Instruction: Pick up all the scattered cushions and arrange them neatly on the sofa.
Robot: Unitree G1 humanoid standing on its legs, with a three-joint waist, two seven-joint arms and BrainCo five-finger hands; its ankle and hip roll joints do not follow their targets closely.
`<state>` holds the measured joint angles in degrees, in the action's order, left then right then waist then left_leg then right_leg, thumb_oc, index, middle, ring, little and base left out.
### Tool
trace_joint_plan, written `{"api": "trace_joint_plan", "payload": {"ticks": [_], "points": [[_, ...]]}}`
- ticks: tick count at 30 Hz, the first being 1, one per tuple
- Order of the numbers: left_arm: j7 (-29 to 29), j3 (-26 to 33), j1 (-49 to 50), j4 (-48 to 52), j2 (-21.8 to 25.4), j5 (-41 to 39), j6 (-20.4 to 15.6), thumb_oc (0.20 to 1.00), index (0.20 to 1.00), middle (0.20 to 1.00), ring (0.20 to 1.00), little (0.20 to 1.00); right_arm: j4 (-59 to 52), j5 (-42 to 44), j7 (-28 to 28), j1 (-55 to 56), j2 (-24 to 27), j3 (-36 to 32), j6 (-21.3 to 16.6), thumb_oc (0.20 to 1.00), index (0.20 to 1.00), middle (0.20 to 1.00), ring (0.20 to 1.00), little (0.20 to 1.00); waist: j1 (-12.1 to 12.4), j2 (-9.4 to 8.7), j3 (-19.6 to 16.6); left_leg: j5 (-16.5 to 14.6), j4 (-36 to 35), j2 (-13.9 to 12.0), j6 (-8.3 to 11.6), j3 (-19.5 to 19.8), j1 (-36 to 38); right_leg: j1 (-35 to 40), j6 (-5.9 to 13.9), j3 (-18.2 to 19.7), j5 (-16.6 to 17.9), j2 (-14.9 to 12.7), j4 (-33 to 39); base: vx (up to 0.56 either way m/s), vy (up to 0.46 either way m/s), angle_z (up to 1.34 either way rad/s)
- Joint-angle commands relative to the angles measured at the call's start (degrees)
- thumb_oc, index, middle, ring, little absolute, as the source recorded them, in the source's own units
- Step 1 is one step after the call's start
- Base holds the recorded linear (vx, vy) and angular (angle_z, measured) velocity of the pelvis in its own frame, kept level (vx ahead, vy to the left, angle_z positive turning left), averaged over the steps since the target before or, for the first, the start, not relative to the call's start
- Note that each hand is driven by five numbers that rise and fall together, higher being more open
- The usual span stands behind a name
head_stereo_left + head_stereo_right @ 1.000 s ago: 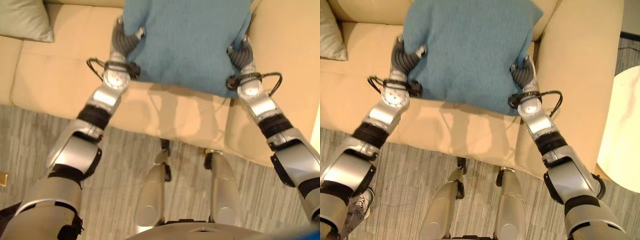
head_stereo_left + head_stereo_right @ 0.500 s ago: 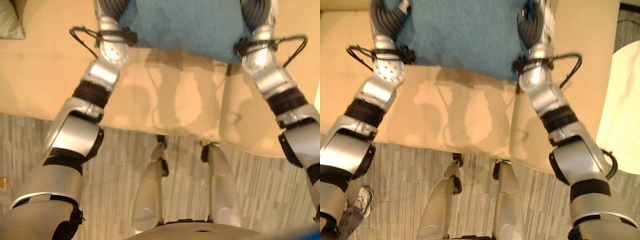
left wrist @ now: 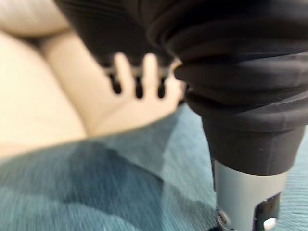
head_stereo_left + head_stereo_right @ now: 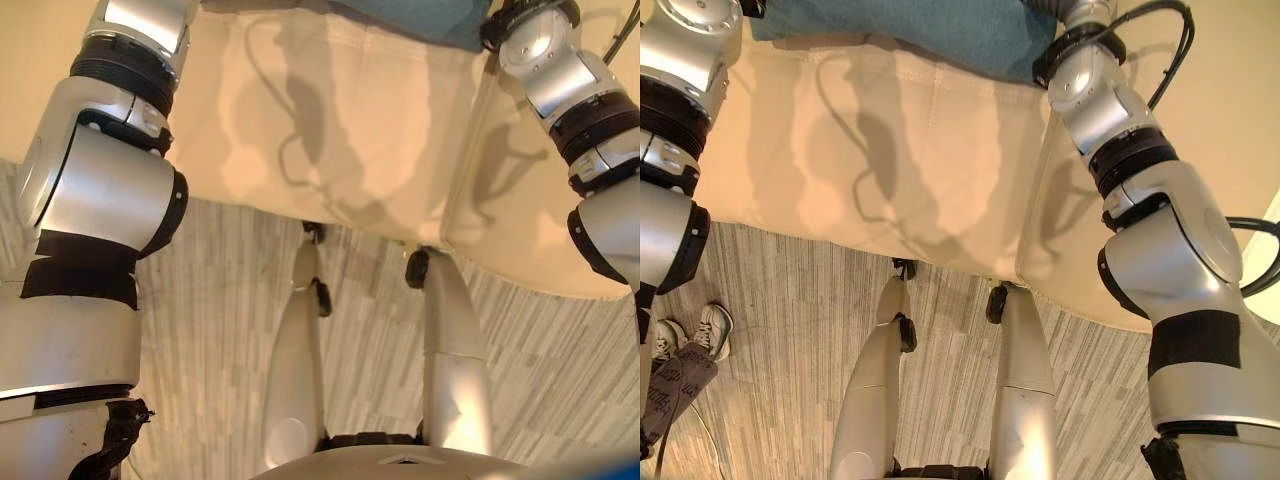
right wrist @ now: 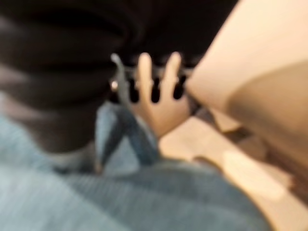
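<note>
A teal cushion (image 4: 940, 30) is being let go onto the cream sofa seat (image 4: 330, 120), and its lower edge (image 4: 420, 20) shows at the top of both eye views. Both arms reach forward past that edge, one on each side of the cushion. In the left wrist view my left hand (image 3: 144, 70) has its fingers spread open and its thumb (image 3: 245, 187) on the cloth. In the right wrist view my right hand (image 5: 154, 77) is opening at a raised fold of the cushion (image 5: 130, 130), with the sofa's cream upholstery (image 5: 240, 72) right beside it.
The sofa's front edge runs across the eye views above grey striped carpet (image 4: 230, 320). A cream armrest (image 4: 1230, 120) rises on the right. A person's shoes (image 4: 705, 330) stand on the carpet at the far left.
Both arms have stretched forward and carried the cushion deeper over the seat. The camera has tipped down, so the hands and most of the cushion have left the top of the eye views.
</note>
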<state>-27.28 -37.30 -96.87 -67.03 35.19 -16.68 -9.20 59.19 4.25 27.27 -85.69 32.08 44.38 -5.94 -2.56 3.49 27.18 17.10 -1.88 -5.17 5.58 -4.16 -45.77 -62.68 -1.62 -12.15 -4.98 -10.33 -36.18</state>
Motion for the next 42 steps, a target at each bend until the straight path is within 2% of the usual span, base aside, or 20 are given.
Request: {"api": "trace_joint_plan", "payload": {"ticks": [1, 6, 10, 11, 12, 16, 17, 18, 20, 25, 28, 35, 36, 38, 42], "points": [[-0.73, -0.13, -2.72, 2.12, 0.13, 3.08, -3.9, 1.0, 1.0, 1.0, 1.0, 1.0, -1.21, -3.35, -2.45, -1.34, -6.31, 1.66, -2.75, 1.0, 1.0, 1.0, 1.0, 1.0, 1.34, -1.55, -2.51, -11.2, 1.3, -1.46, 2.76, -1.34, 7.73, 9.03, 9.79, 2.49, 4.07, 2.02, 17.24, -0.03, 0.076, -0.01], [-1.01, 3.02, 3.56, 6.6, 1.07, 2.85, -4.48, 1.0, 1.0, 1.0, 1.0, 1.0, -4.92, -4.86, -2.25, 1.15, -4.14, 0.3, -2.49, 1.0, 1.0, 1.0, 1.0, 1.0, 1.41, -1.92, -2.5, -12.78, 3.68, -0.99, 2.56, -1.37, 9.23, 11.7, 9.46, 2.57, 3.82, 1.67, 17.38, -0.02, 0.037, -0.01], [-1.03, 8.05, 14.34, 15.27, 4.91, 3.36, -5.1, 1.0, 1.0, 1.0, 1.0, 1.0, -12.19, -7.11, -2.84, 5.21, 0.99, -2.01, -1.91, 1.0, 1.0, 1.0, 1.0, 1.0, 1.82, -3.09, -2.42, -15.55, 7.28, -0.57, 2.12, -1.36, 12.6, 16.94, 9.07, 2.56, 3.8, 1.25, 17.94, -0.03, 0.033, -0.01], [-1.08, 8.22, 14.59, 15.52, 4.92, 3.45, -5.04, 1.0, 1.0, 1.0, 1.0, 1.0, -12.36, -7.15, -2.83, 5.34, 1.06, -2.02, -1.84, 1.0, 1.0, 1.0, 1.0, 1.0, 1.72, -3.21, -2.04, -14.28, 7.46, -0.41, 1.82, -1.73, 12.03, 16.7, 8.5, 2.11, 5.46, 1.01, 18.47, -0.09, 0.037, 0.04], [-1.05, 9.93, 17.33, 17.54, 5.92, 3.17, -5.39, 1.0, 1.0, 1.0, 1.0, 1.0, -13.66, -7.27, -2.98, 6.31, 2.57, -3.05, -1.9, 1.0, 1.0, 1.0, 1.0, 1.0, 1.88, -3.5, -2.12, -14.7, 7.91, -0.29, 1.82, -1.75, 12.78, 17.94, 8.48, 2.14, 5.56, 0.88, 18.76, -0.07, 0.036, 0.06], [2.12, 19.11, 35.81, 25.24, 10.21, 1.87, -6.8, 1.0, 1.0, 1.0, 1.0, 1.0, -24.01, -6.1, -6.08, 16.12, 10.51, -9.14, -3.03, 1.0, 1.0, 1.0, 1.0, 1.0, 2.13, -5.0, -2.82, -17.15, 9.0, -0.35, 1.59, -2.7, 19.73, 26.92, 8.44, 2.22, 6.21, 0.67, 22.11, 0.04, 0.052, -0.03], [2.11, 19.22, 36.04, 25.41, 10.2, 1.92, -6.74, 1.0, 1.0, 1.0, 1.0, 1.0, -24.13, -6.12, -6.1, 16.26, 10.52, -9.16, -2.98, 1.0, 1.0, 1.0, 1.0, 1.0, 2.13, -4.97, -2.79, -17.16, 8.96, -0.38, 1.59, -2.71, 19.9, 27.11, 8.45, 2.22, 6.24, 0.7, 22.2, 0.05, 0.059, -0.1], [3.57, 23.17, 45.2, 30.88, 11.58, 2.57, -6.92, 1.0, 1.0, 1.0, 1.0, 1.0, -29.6, -6.18, -8.01, 22.64, 14.01, -12.33, -3.46, 1.0, 1.0, 1.0, 1.0, 1.0, 2.18, -5.4, -3.17, -17.85, 9.37, -0.4, 1.4, -2.96, 22.16, 29.9, 8.41, 2.19, 6.25, 0.51, 22.88, 0.04, 0.055, -0.04], [5.94, 27.09, 55.38, 33.89, 11.38, 4.16, -6.7, 1.0, 1.0, 1.0, 1.0, 1.0, -32.88, -5.28, -10.7, 31.47, 16.27, -16.61, -4.18, 1.0, 1.0, 1.0, 1.0, 1.0, 2.29, -5.74, -3.53, -17.97, 8.93, -0.32, 1.2, -3.36, 24.45, 33.08, 8.34, 1.79, 6.65, 0.25, 24.51, 0.02, 0.05, 0.06], [11.66, 28.12, 67.67, 36.19, 9.07, 7.05, -5.9, 1.0, 1.0, 1.0, 1.0, 1.0, -33.78, 4.41, -19.1, 45.63, 12.44, -21.07, -3.77, 1.0, 1.0, 1.0, 1.0, 1.0, 2.32, -6.31, -4.56, -17.46, 7.31, -0.11, 0.9, -3.77, 26.94, 36.48, 8.5, 1.49, 7.49, 0.19, 26.87, -0.01, 0.013, 0.04], [13.94, 27.31, 71.35, 37.16, 6.41, 8.14, -5.58, 1.0, 1.0, 1.0, 1.0, 1.0, -31.89, 10.84, -21.29, 48.65, 7.27, -22.97, -4.07, 1.0, 1.0, 1.0, 1.0, 1.0, 2.51, -5.91, -4.33, -17.06, 6.54, 0.06, 0.71, -4.03, 27.21, 36.54, 8.65, 1.73, 7.76, 0.26, 27.28, -0.04, 0.008, -0.07], [15.42, 26.21, 72.04, 38.0, 3.93, 5.87, -6.7, 1.0, 1.0, 1.0, 1.0, 1.0, -25.2, 19.62, -20.63, 43.83, 1.7, -25.01, -4.23, 1.0, 1.0, 1.0, 1.0, 1.0, 3.03, -3.99, -3.31, -15.81, 5.6, 0.12, 0.99, -4.46, 26.16, 35.22, 8.75, 2.14, 7.87, 0.67, 27.54, -0.02, -0.003, -0.01], [15.64, 25.91, 72.26, 38.02, 3.06, 4.72, -7.03, 1.0, 1.0, 1.0, 1.0, 1.0, -21.81, 23.42, -20.61, 40.65, 0.26, -25.55, -3.9, 1.0, 1.0, 1.0, 1.0, 1.0, 3.34, -3.08, -2.87, -15.51, 5.48, 0.03, 1.08, -4.66, 25.64, 34.48, 8.75, 2.21, 7.75, 0.7, 27.17, 0.0, 0.0, 0.0], [15.71, 25.7, 72.4, 37.94, 2.51, 4.05, -7.2, 1.0, 1.0, 1.0, 1.0, 1.0, -20.24, 24.51, -20.53, 39.13, -0.38, -25.43, -3.78, 1.0, 1.0, 1.0, 1.0, 1.0, 3.51, -2.73, -2.74, -15.41, 5.42, 0.01, 1.09, -4.63, 25.44, 34.13, 8.74, 2.22, 7.67, 0.72, 26.93, 0.0, -0.03, -0.06], [16.66, 25.44, 73.4, 39.05, 1.52, 0.27, -8.3, 1.0, 1.0, 1.0, 1.0, 1.0, -11.79, 27.86, -20.28, 30.0, -0.84, -25.18, -3.01, 1.0, 1.0, 1.0, 1.0, 1.0, 5.03, -0.53, -2.14, -14.69, 5.03, -0.18, 1.17, -4.82, 24.18, 31.88, 8.8, 2.25, 7.42, 0.83, 26.07, 0.01, -0.023, -0.03]]}}
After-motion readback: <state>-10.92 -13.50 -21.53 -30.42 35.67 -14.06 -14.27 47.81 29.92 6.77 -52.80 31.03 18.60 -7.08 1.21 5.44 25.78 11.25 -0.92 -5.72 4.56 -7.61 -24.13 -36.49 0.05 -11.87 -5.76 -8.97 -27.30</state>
